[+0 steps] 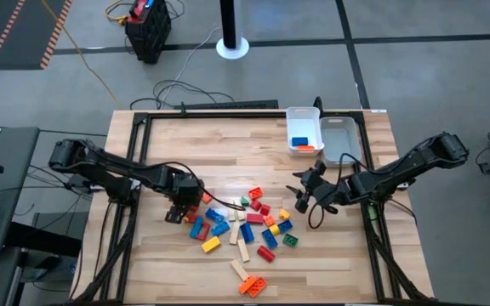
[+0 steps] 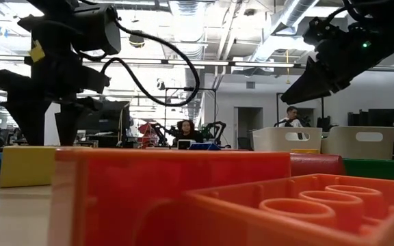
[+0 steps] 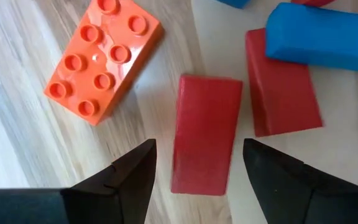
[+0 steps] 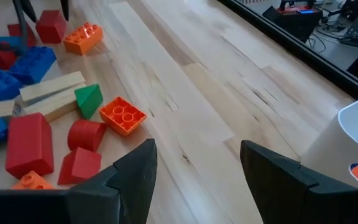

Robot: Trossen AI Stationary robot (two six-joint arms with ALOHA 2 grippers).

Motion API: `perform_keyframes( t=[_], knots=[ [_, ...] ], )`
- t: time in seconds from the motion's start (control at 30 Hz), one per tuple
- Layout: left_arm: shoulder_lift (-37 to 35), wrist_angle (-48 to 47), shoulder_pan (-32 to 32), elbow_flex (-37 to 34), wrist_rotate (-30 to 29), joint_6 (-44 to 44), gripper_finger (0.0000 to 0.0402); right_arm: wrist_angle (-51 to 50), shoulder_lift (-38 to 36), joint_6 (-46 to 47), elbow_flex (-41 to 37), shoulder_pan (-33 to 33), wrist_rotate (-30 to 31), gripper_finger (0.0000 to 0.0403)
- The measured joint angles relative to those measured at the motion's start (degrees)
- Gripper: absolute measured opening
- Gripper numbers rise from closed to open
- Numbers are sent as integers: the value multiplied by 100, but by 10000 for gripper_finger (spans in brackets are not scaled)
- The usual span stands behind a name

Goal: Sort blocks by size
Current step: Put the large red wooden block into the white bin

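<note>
The blocks (image 1: 245, 229) lie scattered on the wooden table's middle: red, blue, orange, yellow and green bricks and pale wooden bars. My left gripper (image 1: 177, 211) points down over the pile's left edge, open. In the left wrist view its fingers (image 3: 135, 180) stand on either side of a smooth red block (image 3: 205, 134) lying flat, with gaps on both sides. Next to it are an orange studded brick (image 3: 104, 56), a second red block (image 3: 281, 84) and a blue block (image 3: 322, 37). My right gripper (image 1: 303, 195) hangs open above bare wood right of the pile, nothing between its fingers (image 4: 135, 180).
Two white trays (image 1: 304, 127) (image 1: 340, 140) stand at the table's far right; the left one holds a blue and an orange piece. A black frame (image 1: 134, 127) runs around the table. In the low view an orange brick (image 2: 183, 198) fills the foreground, and people sit in the room behind.
</note>
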Motion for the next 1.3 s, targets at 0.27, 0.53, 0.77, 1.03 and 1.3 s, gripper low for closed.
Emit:
perform_keyframes(
  t=[0.27, 0.53, 0.77, 1.03, 1.3],
  knots=[
    [825, 12, -137, 91, -280, 208, 191, 109, -1, -59, 0, 0, -55, 259],
    [820, -227, -83, 501, -566, 455, 126, 73, -5, -53, 0, 2, -102, 259],
    [395, 113, 440, 792, -597, 835, 126, -643, -399, 373, 4, 33, -138, 259],
    [403, 2494, 1460, 839, -79, 1325, 126, -1140, -510, 994, 4, 40, -136, 259],
    [727, 5322, 2190, 847, 287, 1007, 129, -1116, -299, 1389, 4, -92, -144, 259]
  ],
)
